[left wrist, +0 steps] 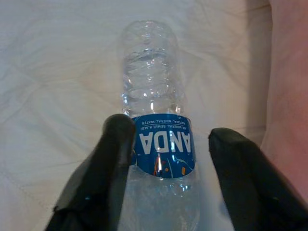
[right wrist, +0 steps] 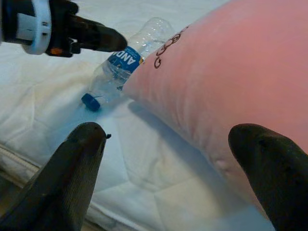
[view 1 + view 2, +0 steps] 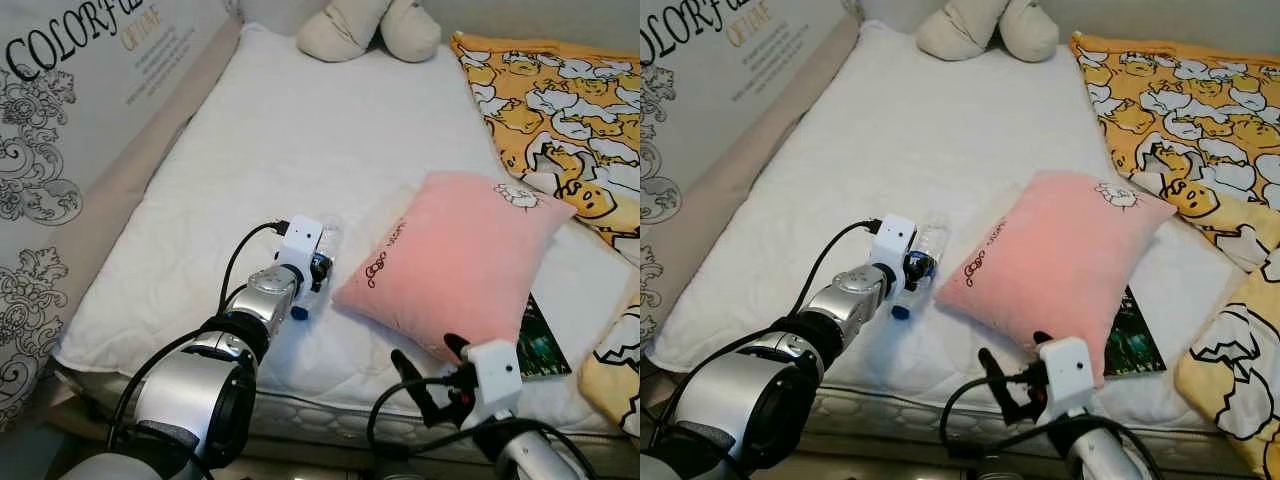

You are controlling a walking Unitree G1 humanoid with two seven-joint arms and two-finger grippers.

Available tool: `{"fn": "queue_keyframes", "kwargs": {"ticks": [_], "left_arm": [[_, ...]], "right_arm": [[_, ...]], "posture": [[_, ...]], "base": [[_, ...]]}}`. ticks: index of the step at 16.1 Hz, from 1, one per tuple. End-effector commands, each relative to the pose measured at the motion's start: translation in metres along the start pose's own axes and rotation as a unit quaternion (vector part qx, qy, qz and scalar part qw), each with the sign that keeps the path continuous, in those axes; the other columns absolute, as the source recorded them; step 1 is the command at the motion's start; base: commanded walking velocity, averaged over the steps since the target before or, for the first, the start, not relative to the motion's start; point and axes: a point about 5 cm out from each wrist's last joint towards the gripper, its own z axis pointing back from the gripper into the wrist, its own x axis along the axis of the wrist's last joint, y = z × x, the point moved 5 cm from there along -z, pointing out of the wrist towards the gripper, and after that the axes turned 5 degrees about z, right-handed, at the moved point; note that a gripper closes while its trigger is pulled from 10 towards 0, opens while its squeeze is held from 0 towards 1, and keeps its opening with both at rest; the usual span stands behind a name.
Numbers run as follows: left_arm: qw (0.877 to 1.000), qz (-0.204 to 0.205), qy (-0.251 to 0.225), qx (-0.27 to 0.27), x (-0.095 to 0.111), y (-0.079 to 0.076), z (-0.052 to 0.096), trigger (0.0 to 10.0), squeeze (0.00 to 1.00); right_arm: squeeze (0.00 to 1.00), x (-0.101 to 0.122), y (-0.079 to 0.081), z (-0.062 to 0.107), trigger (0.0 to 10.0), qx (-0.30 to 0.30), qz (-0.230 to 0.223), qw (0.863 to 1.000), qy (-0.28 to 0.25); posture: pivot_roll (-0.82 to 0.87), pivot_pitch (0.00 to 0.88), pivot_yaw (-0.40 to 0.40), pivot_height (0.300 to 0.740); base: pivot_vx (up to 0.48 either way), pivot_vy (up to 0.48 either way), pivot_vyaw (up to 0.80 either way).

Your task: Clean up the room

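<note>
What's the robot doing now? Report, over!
Left pincer open, straddling the water bottle lying on the mattress. Right pincer open, idle near the pink pillow. Pillow lies close beside the bottle.

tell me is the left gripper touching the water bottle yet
Cannot tell. In the left wrist view the left gripper is open and straddles the water bottle; one finger overlaps its label edge, the other stands clear. No view shows contact plainly.

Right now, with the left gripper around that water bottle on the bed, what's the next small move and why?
Probably close the left gripper: its open fingers straddle the bottle at the blue label, one finger touching, the other apart. The bottle lies flat on the mattress beside the pink pillow.
</note>
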Motion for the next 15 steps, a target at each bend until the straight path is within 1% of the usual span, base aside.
{"fn": "queue_keyframes", "kwargs": {"ticks": [1,5,8,9,10,11,13,14,15], "left_arm": [[1.000,-0.010,0.006,0.004,0.003,0.001,-0.001,10.0,1.00],[1.000,-0.015,0.021,0.008,-0.002,0.001,-0.001,10.0,1.00],[0.999,-0.015,0.030,0.021,-0.007,0.003,0.000,10.0,1.00],[0.999,-0.007,0.031,0.023,-0.007,0.002,0.000,10.0,1.00],[0.999,0.009,0.032,0.022,-0.008,0.001,-0.001,10.0,1.00],[0.999,0.022,0.035,0.016,-0.009,-0.004,-0.001,10.0,1.00],[0.999,0.019,0.041,0.009,-0.013,-0.009,-0.001,10.0,1.00],[0.999,0.005,0.049,0.008,-0.017,-0.011,-0.001,10.0,1.00],[0.998,-0.014,0.057,0.015,-0.024,-0.010,0.000,10.0,1.00]], "right_arm": [[0.00,0.002,0.000,0.005,10.0,0.000,0.003,1.000,0.000],[0.00,0.001,0.004,0.015,10.0,0.001,0.002,1.000,0.009],[0.00,-0.002,0.009,0.031,10.0,0.004,0.003,1.000,0.022],[0.00,-0.003,0.009,0.035,10.0,0.003,0.003,1.000,0.027],[0.00,-0.004,0.011,0.042,10.0,0.001,0.002,0.999,0.033],[0.00,-0.005,0.012,0.049,10.0,-0.002,0.001,0.999,0.040],[0.00,-0.005,0.014,0.056,10.0,-0.005,-0.002,0.999,0.046],[0.00,-0.006,0.016,0.059,10.0,-0.007,-0.004,0.999,0.050],[0.00,-0.007,0.018,0.063,10.0,-0.007,-0.006,0.998,0.054]], "posture": [[-0.36,0.077,0.025,0.740],[-0.38,0.115,0.016,0.740],[-0.42,0.148,0.002,0.740],[-0.42,0.158,0.001,0.740],[-0.43,0.166,0.000,0.740],[-0.44,0.181,0.002,0.740],[-0.46,0.201,0.003,0.740],[-0.46,0.207,0.002,0.740],[-0.47,0.219,0.003,0.740]], "base": [[0.000,0.000,0.00],[0.000,0.000,0.00],[0.000,0.000,0.00],[0.000,0.000,0.00],[0.000,0.000,0.00],[0.000,0.000,0.00],[0.000,0.000,0.00],[0.000,0.000,0.00],[0.000,0.000,0.00]]}}
